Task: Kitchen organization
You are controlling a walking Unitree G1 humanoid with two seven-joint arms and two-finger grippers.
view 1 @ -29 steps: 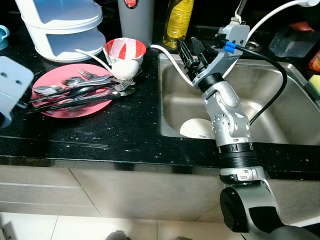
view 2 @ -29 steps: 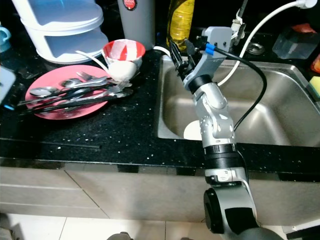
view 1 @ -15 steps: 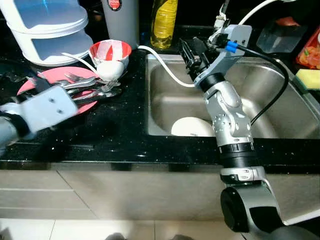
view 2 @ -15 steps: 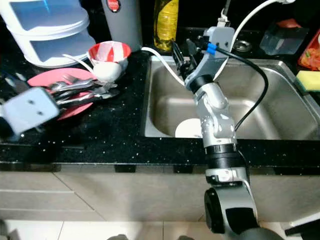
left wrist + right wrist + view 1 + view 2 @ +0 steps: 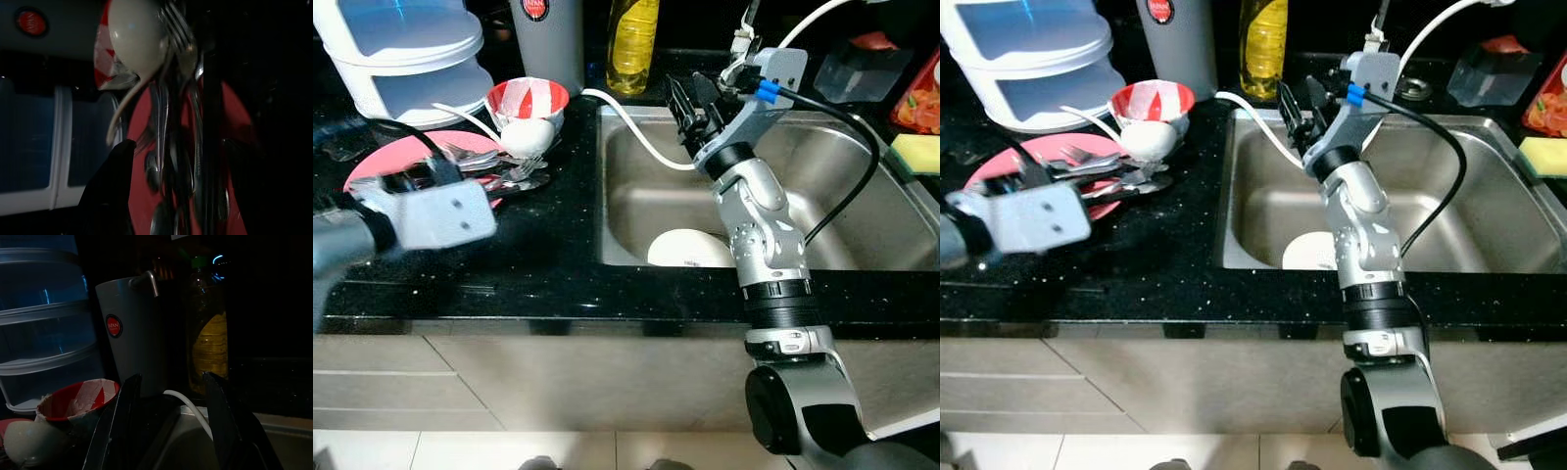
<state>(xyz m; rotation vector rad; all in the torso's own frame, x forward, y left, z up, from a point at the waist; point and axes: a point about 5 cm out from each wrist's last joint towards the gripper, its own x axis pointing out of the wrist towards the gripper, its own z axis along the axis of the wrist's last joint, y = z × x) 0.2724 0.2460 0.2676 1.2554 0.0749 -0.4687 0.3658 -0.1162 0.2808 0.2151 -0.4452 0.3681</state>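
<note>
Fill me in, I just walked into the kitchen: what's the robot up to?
The left gripper hovers open over the pink plate piled with cutlery on the black counter. The right gripper is raised, open and empty, above the sink's back left corner. A white dish lies in the sink.

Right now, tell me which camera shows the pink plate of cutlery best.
The right eye view: the pink plate and cutlery lie plain beyond the left gripper. Left eye view is similar, more covered. Left wrist view is close but dark.
</note>
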